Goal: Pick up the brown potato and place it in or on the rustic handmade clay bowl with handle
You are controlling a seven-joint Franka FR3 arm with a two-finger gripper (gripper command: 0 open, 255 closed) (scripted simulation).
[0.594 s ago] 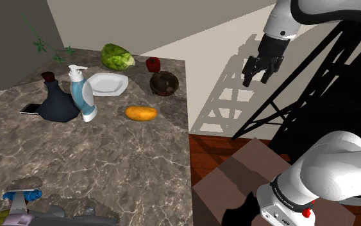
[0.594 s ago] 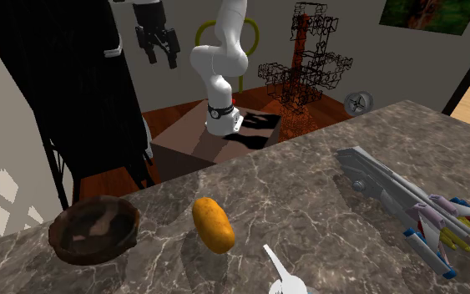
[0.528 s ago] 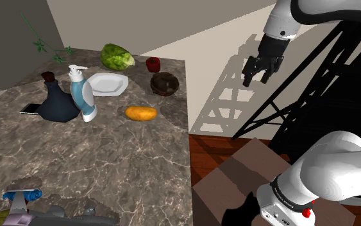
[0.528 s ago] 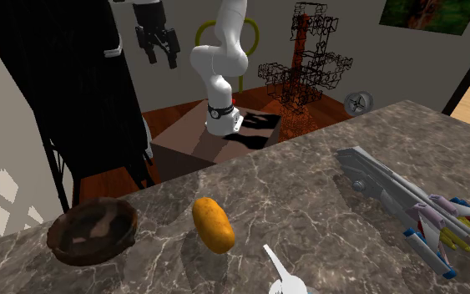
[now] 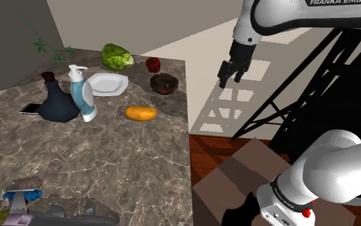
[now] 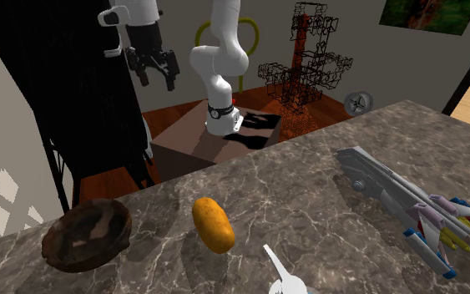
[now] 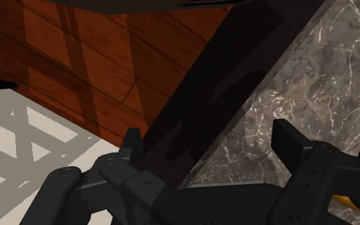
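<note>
The potato (image 5: 140, 113) is an orange-brown oval lying on the marble counter near its edge, also in the second exterior view (image 6: 212, 224). The dark brown clay bowl (image 5: 164, 83) sits just beyond it, close to the same edge (image 6: 87, 235). My black gripper (image 5: 227, 78) hangs open and empty in the air off the counter, to the shoulder view's right of the bowl and above floor level (image 6: 156, 77). In the wrist view the fingers (image 7: 132, 144) stand wide apart around the counter's edge (image 7: 236, 115); an orange sliver (image 7: 344, 199) shows by one finger.
On the counter (image 5: 108, 154) also stand a green cabbage (image 5: 117, 56), a red apple (image 5: 152, 64), a white plate (image 5: 108, 84), a soap dispenser (image 5: 83, 95), a dark vase (image 5: 56, 103) and a toy spaceship (image 6: 408, 205). A black lattice frame (image 5: 301, 83) rises behind the arm.
The gripper has swung towards the counter, to the shoulder view's left and slightly down. The bowl has rocked a little. The potato has not moved.
</note>
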